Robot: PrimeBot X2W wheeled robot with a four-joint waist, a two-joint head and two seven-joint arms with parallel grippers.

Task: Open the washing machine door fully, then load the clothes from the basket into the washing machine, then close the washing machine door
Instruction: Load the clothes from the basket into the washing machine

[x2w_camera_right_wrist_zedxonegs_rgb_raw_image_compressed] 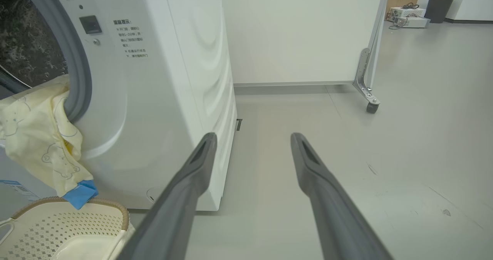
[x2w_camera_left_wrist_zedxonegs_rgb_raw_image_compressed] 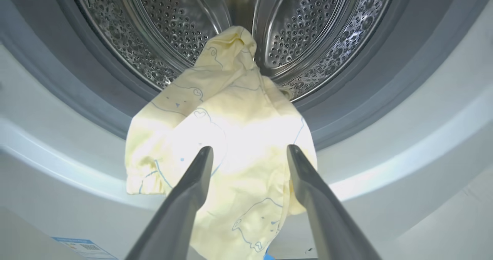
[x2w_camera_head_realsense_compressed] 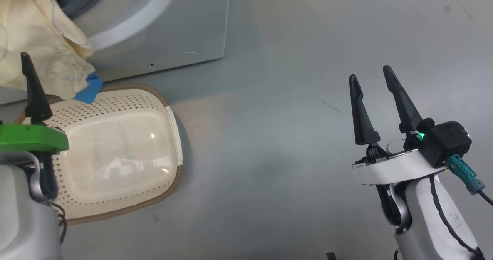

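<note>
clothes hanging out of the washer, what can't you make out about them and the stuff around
- How far the clothes reach into the drum: left wrist view, their own folds cover it.
- The basket, its left end: head view, the left arm covers it.
- The printed notice on the washing machine: right wrist view, too small to read.

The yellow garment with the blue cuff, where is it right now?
The garment hangs half out of the washing machine, draped over its grey gasket at the head view's upper left, its blue cuff hanging by the basket's rim.
</note>
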